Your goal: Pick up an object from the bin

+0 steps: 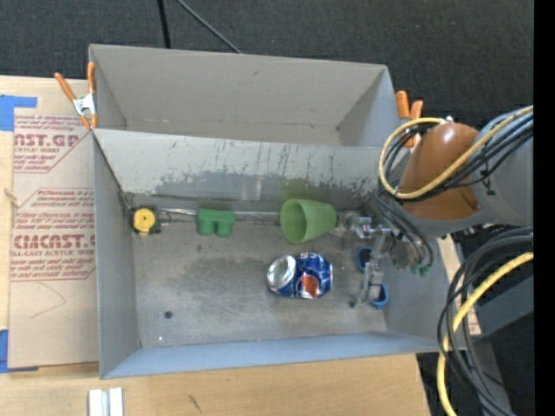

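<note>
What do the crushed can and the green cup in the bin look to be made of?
Crushed can: thin metal, likely aluminium, going by its shiny silver end and its dented wall printed blue and red. Green cup: probably plastic, with an even, matt pale green surface that is smooth and unprinted. It lies on its side.

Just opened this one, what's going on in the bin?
The robot arm reaches in from the right, its tool low at the right end of the bin, just right of a crushed blue-and-red can. A green cup lies on its side behind the can; a green block and small yellow thing sit farther left. None looks lifted.
</note>
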Robot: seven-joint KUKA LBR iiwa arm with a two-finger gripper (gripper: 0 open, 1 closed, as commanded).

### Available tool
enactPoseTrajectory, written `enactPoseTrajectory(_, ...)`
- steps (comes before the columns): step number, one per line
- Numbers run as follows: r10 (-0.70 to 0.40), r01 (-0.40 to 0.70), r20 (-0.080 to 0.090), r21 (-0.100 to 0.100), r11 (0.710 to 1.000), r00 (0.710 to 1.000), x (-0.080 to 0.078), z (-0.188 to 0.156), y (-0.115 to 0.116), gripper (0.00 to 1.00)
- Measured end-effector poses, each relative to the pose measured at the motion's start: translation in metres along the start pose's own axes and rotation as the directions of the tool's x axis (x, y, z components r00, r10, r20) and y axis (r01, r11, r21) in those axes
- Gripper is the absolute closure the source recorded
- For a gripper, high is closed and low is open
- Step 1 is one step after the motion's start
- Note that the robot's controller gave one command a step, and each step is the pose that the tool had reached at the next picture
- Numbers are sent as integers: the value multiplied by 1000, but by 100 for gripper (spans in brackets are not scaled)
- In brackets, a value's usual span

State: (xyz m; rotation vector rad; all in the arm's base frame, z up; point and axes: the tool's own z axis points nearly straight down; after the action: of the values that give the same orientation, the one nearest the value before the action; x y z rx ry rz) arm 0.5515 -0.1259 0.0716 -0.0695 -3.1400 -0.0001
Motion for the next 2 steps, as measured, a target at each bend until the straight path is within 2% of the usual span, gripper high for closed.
enactPoseTrajectory(1,-70,70,-3,-4,998,998,30,3,91,0)
enactPoseTrajectory(2,-63,63,0,-1,998,998,29,2,86,100)
